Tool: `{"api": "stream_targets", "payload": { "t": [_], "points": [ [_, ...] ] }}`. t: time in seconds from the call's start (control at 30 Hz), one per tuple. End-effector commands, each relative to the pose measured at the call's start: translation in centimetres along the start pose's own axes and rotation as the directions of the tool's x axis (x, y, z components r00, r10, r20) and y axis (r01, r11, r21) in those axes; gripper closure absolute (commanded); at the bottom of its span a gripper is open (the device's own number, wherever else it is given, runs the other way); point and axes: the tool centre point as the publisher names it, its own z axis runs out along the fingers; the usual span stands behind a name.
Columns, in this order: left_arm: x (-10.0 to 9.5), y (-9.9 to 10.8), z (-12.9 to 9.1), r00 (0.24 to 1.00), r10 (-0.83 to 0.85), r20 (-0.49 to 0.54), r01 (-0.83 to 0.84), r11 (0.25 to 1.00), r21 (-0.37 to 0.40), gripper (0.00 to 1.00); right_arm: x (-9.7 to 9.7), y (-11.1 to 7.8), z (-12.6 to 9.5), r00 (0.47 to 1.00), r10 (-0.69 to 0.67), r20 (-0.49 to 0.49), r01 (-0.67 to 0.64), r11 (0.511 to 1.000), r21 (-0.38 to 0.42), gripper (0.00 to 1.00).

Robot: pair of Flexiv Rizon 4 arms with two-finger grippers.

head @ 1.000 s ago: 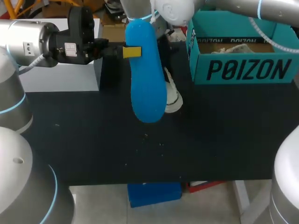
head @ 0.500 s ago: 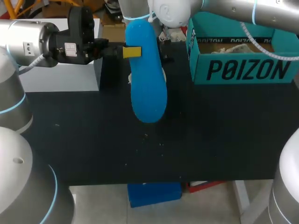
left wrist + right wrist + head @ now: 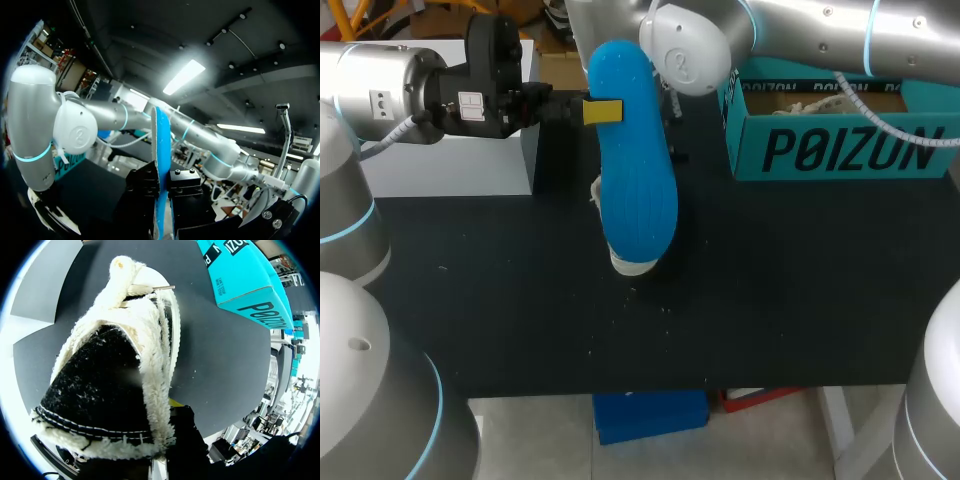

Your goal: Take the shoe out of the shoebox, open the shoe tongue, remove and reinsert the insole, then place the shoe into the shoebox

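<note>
A blue insole (image 3: 636, 170) hangs upright over the table, and my left gripper (image 3: 603, 111) is shut on its edge near the upper end. In the left wrist view the insole (image 3: 156, 145) stands edge-on between the black fingers (image 3: 145, 192). A shoe with a black upper and cream fleece lining (image 3: 125, 370) fills the right wrist view, with my right gripper (image 3: 167, 412) shut on its fleece collar. From the head view the shoe's white toe (image 3: 631, 263) shows under the insole's lower end, and a bit of pale fleece at its left edge. My right arm (image 3: 690, 55) reaches in behind the insole. The teal shoebox (image 3: 840, 145) stands open at the back right.
A pale box (image 3: 450, 165) stands at the back left of the black table (image 3: 520, 300), just under my left arm. Crumpled paper (image 3: 830, 103) lies inside the shoebox.
My right arm has swung left and carried the shoe from the insole's right side to beneath it, so its toe now pokes out below. The left gripper and insole have stayed put.
</note>
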Motion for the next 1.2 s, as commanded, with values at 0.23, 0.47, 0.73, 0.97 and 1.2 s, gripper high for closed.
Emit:
{"api": "stream_targets", "payload": {
  "t": [0.23, 0.47, 0.73, 0.97, 1.2],
  "points": [
    [0.0, 0.2, 0.1, 1.0, 0.001, 0.002, -0.001, 1.0, 0.002, 1.0, 0.9, -0.2, 2.2, 1.0, -0.007, -0.029, 0.007, 1.0, 0.002, 1.0],
    [0.0, 0.2, 0.1, 1.0, 0.001, 0.002, -0.001, 1.0, 0.002, 1.0, 1.3, -0.2, 4.0, 0.998, 0.038, -0.051, -0.037, 0.999, 0.02, 1.0],
    [0.0, 0.2, 0.1, 1.0, 0.001, 0.002, -0.001, 1.0, 0.002, 1.0, 0.7, -0.6, 4.7, 0.997, 0.07, -0.037, -0.069, 0.997, 0.026, 0.0],
    [0.0, 0.2, 0.1, 1.0, 0.001, 0.002, -0.001, 1.0, 0.002, 1.0, -1.9, -1.6, 2.4, 0.988, 0.097, -0.121, -0.095, 0.995, 0.019, 0.0],
    [0.0, 0.2, 0.1, 1.0, 0.001, 0.002, -0.001, 1.0, 0.002, 1.0, -4.1, -2.8, -1.6, 0.914, 0.074, -0.399, -0.106, 0.993, -0.058, 0.0]
  ]
}}
